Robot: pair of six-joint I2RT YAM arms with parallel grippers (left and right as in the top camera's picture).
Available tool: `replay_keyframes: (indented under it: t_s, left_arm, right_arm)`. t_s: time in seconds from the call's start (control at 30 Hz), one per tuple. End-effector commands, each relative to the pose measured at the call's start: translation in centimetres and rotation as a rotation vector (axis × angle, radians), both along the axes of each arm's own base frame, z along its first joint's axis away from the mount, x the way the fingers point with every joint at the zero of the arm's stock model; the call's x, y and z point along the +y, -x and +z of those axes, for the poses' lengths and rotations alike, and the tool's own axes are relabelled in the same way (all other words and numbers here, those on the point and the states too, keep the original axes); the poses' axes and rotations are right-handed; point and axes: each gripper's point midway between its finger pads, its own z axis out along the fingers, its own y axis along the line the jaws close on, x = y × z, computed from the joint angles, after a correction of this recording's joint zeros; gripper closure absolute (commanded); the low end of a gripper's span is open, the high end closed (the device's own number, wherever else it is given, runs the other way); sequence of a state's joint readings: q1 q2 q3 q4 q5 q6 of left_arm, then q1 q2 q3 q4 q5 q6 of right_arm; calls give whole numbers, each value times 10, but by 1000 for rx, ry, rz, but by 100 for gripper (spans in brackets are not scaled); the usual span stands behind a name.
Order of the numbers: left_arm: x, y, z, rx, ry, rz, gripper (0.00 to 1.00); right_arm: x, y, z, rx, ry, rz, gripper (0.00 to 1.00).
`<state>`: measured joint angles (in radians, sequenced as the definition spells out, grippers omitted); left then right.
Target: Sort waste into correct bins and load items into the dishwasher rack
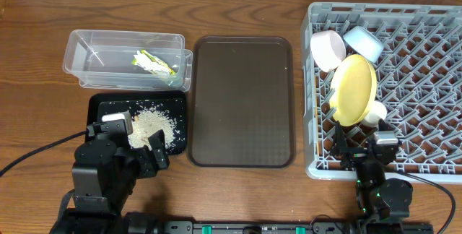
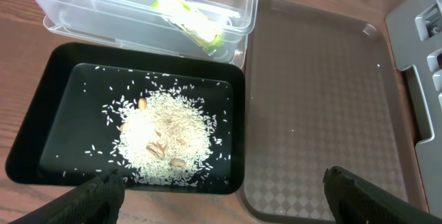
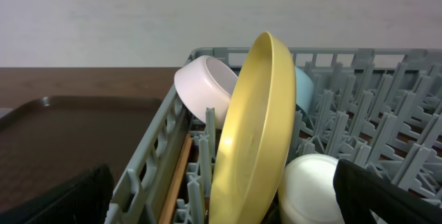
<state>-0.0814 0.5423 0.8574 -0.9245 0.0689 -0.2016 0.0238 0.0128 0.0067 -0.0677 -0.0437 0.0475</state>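
The yellow-green wrapper (image 1: 154,63) lies in the clear tub (image 1: 86,46); it also shows in the left wrist view (image 2: 190,18). White rice scraps (image 1: 151,125) lie in the black tray (image 1: 101,105), seen close in the left wrist view (image 2: 166,137). The grey rack (image 1: 426,82) holds the yellow plate (image 1: 354,89) on edge, the pink-white bowl (image 1: 326,48), the blue bowl (image 1: 363,42) and the pale cup (image 1: 375,111). A chopstick (image 3: 176,182) lies along the rack's wall. My left gripper (image 2: 221,200) is open and empty above the tray's near edge. My right gripper (image 3: 221,196) is open and empty at the rack's near wall.
The large brown serving tray (image 1: 242,100) lies between the bins and the rack, with nothing on it. The yellow plate (image 3: 148,169) rises right in front of my right gripper. Bare wooden table (image 1: 238,191) runs along the front.
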Motion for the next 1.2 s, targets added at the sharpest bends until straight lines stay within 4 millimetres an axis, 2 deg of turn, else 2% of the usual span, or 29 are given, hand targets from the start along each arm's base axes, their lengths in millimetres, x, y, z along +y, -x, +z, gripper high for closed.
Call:
replay_keyframes:
  t_s: [0.0,0.37,0.47,0.6,0.77,0.93,1.07,1.17]
  left_arm:
    - [0,1,-2,5,-12,-9,5]
    - [9,6,-13,-7,-42,26,5]
    - [14,1,-20,-85,-49,49,5]
    - [13,-8,-39,-197,-40,54,5]
    - [12,-27,-56,-386,-22,57,5]
    - [11,-42,-52,-583,-6,63,5]
    - [11,-50,-46,-712,-62,42,5]
    - [11,-50,-51,-697,-97,31,5]
  right_arm:
    - [1,0,-1,0,12,1,1]
    - [1,0,-1,0,12,1,0]
    - [1,0,-1,0,12,1,1]
    - [1,0,-1,0,12,1,1]
    - [1,0,-1,0,12,1,1]
    - [1,0,-1,0,12,1,1]
    - [1,0,-1,0,12,1,1]
    - [1,0,-1,0,12,1,1]
